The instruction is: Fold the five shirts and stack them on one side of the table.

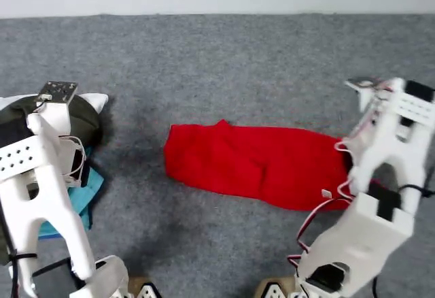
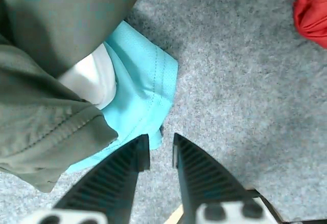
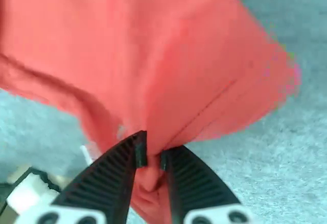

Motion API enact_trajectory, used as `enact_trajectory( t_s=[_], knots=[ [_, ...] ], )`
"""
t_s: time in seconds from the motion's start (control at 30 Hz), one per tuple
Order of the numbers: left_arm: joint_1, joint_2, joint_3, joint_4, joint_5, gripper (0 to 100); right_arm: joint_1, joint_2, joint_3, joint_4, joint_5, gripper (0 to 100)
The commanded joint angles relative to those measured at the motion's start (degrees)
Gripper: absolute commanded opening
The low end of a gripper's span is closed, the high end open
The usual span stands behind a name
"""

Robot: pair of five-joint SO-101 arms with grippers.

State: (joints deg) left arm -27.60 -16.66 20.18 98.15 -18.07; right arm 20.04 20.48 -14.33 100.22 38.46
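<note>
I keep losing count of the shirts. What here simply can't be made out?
High view: the left arm covers much of the shirt pile, so its count is unclear.
High view: the right arm hides one end of the red shirt.
Right wrist view: the red shirt, pinched in the right gripper, runs past the picture's edges.
Left wrist view: the olive shirt is cut off by the edge.

red shirt: folded lengthwise, centre | olive shirt atop white shirt, teal shirt: piled left
</note>
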Motion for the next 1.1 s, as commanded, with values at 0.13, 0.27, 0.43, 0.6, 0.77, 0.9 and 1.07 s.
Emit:
enact_trajectory(
  t_s=[0.13,0.27,0.43,0.6,0.77,0.9,1.07],
  knots=[
    [-1.67,-2.29,-3.3,0.62,0.44,8,-18.51,-15.87,-2.99,2.59,-8.7,1.0],
    [-5.01,-2.29,-7.78,0.53,0.44,8,-30.9,-18.77,-3.08,2.51,-14.51,1.0],
    [-6.95,-2.29,-11.91,0.44,0.44,8,-43.12,-15.87,-3.16,-1.63,-20.13,1.0],
    [-6.95,-2.29,-12.0,0.53,0.53,8,-49.19,-9.71,-3.25,-8.75,-21.45,1.0],
    [-6.95,-2.29,-11.91,0.35,0.53,8,-52.09,-3.12,-3.25,-14.37,-21.1,1.0],
    [-6.95,-2.29,-11.91,0.18,0.53,8,-54.11,0.31,-3.96,-16.92,-21.19,1.0],
    [-6.95,-2.29,-11.82,0.18,0.53,8,-57.1,4.44,-10.55,-16.4,-21.36,1.0]
  ],
)
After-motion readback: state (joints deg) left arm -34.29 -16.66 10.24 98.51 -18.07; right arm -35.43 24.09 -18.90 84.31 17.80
